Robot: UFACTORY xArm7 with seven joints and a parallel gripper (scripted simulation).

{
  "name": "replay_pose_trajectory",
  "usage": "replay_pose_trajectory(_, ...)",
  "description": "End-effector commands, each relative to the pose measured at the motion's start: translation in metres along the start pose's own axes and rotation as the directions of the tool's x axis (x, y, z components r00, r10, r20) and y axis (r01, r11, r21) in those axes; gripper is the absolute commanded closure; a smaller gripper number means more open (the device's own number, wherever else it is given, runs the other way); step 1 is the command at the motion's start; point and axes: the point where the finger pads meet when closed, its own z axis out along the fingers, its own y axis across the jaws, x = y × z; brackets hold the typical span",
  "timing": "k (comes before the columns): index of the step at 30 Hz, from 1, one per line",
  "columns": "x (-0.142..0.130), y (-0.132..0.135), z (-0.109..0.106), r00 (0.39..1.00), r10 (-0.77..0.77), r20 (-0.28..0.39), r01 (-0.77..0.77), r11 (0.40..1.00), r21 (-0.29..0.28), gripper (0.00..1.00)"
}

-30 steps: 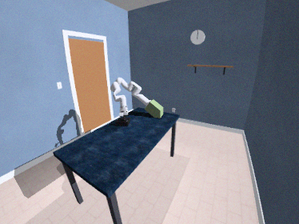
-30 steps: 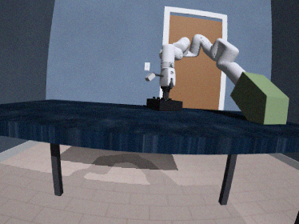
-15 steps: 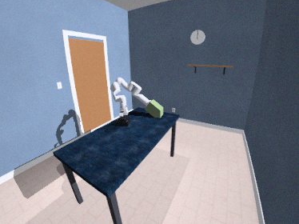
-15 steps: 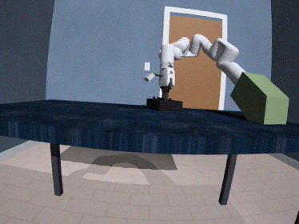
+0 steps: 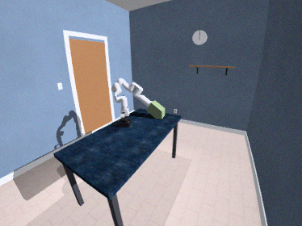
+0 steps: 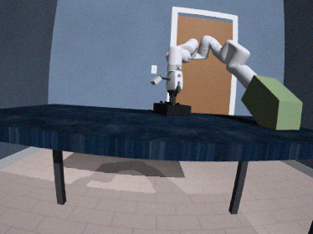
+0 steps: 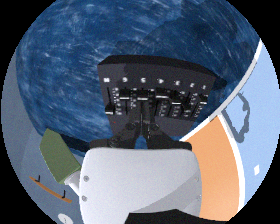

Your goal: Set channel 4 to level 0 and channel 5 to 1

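Observation:
The lighting desk (image 7: 159,72) (image 6: 171,109) (image 5: 124,123) is a small black box with a row of several faders. It stands on the dark blue table (image 5: 117,149) (image 6: 84,129) near the far end by the arm's base. My gripper (image 7: 141,106) (image 6: 171,100) is shut, with nothing between the fingers. In the wrist view its fingertips point down onto the near part of the fader row, about the middle. I cannot tell which fader cap they touch, nor read the levels.
A green box (image 5: 156,110) (image 6: 272,103) (image 7: 58,155) sits around the arm's base link at the table's far end. An orange door (image 5: 90,86) is in the wall behind the arm. The table edge runs close behind the desk.

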Motion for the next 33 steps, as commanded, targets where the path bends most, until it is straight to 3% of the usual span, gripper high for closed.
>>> replay_pose_trajectory(1, 0.0016, -0.0001, -0.0016, 1.0, 0.0, -0.004, 0.0, 1.0, 0.0, 1.0)
replay_pose_trajectory(33, -0.0044, -0.0001, -0.0016, 1.0, 0.0, -0.004, 0.0, 1.0, 0.0, 1.0)
